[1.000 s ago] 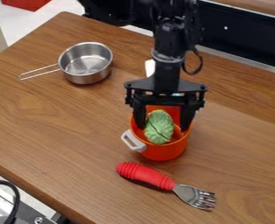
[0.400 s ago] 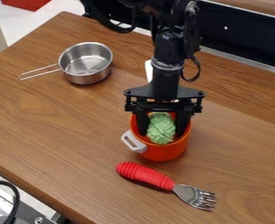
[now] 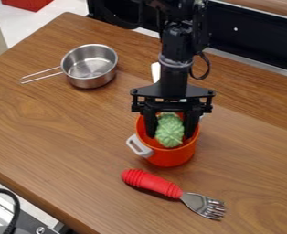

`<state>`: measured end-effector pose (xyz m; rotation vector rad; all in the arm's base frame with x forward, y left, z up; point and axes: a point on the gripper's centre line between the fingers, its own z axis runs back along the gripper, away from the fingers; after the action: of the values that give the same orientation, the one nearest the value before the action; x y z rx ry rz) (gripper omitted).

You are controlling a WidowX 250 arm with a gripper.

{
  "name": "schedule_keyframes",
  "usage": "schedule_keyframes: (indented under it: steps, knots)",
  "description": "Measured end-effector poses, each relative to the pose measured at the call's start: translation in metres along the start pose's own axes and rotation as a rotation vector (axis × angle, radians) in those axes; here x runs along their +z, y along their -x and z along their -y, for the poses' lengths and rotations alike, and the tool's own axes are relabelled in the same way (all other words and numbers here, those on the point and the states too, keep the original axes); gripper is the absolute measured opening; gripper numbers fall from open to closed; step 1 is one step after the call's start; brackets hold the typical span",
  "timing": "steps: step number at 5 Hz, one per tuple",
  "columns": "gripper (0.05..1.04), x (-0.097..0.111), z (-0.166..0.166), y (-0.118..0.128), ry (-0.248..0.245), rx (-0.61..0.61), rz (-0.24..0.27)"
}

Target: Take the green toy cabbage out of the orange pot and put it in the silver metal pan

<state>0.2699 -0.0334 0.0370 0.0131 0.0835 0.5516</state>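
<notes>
Whereas the fingers (image 3: pixel 150 124) previously stood wider, they now pinch the green object (image 3: pixel 170 131), slightly raised within the orange pot (image 3: pixel 170 157); beyond the wooden counter (image 3: pixel 60 132), pale flooring (image 3: pixel 66 6) supports a red box (image 3: pixel 27 4).

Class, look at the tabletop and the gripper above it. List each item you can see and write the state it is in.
Gripper: closed on the green, ridged item.
Green, ridged item: between the gripper's fingers, at the pot's mouth.
Orange pot: upright, no lid on.
Metal saucepan: upright, uncovered.
Red-handled fork: lying on its side of the table nearest the camera.
</notes>
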Motion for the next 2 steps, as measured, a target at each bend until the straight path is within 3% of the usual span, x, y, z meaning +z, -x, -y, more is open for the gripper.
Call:
schedule_keyframes:
  steps: [1, 2]
  knots:
    - [0.744, 0.008, 0.001, -0.001, 0.029, 0.013, -0.039]
    - [0.744, 0.032, 0.001, -0.003, 0.092, 0.015, -0.063]
